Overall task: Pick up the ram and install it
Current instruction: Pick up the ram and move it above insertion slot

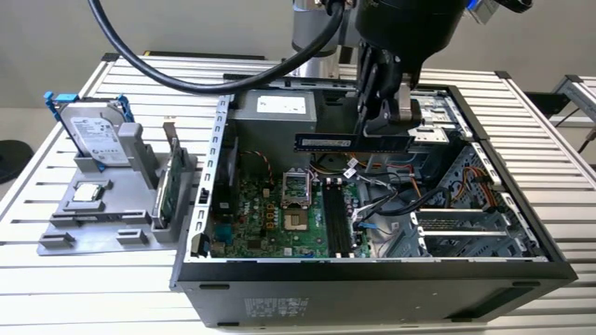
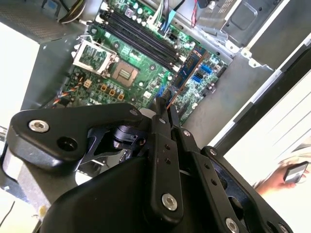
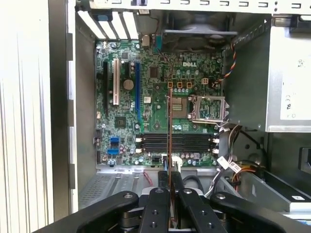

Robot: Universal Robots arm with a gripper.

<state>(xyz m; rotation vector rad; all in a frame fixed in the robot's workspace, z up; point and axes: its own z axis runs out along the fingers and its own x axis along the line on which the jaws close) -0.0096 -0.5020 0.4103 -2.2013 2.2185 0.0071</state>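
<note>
Gripper [image 1: 386, 131] is clamped on the ram [image 1: 349, 142], and we see the fingers pinching it near its middle in the exterior view. The ram hangs level in the air over the open computer case [image 1: 373, 271], long axis running 9 to 3 o'clock, apart from the motherboard [image 1: 256, 220] below. The memory slots [image 1: 337, 222] sit at roughly 6 o'clock from the ram and run 12 to 6, so the stick is crosswise to them and in none of them. CPU socket [image 1: 294, 190] is just at 9 o'clock of the slots. In the first wrist view we see the ram [image 3: 170, 126] edge-on, rising out of the gripper [image 3: 170, 196] and crossing over the slots [image 3: 177, 142]. In the second wrist view the ram [image 2: 187, 70] juts from the gripper [image 2: 164, 110] over the board edge. At 9 o'clock of the case a gray tray [image 1: 102, 225] holds a hard drive [image 1: 98, 136] and an expansion card [image 1: 167, 188].
</note>
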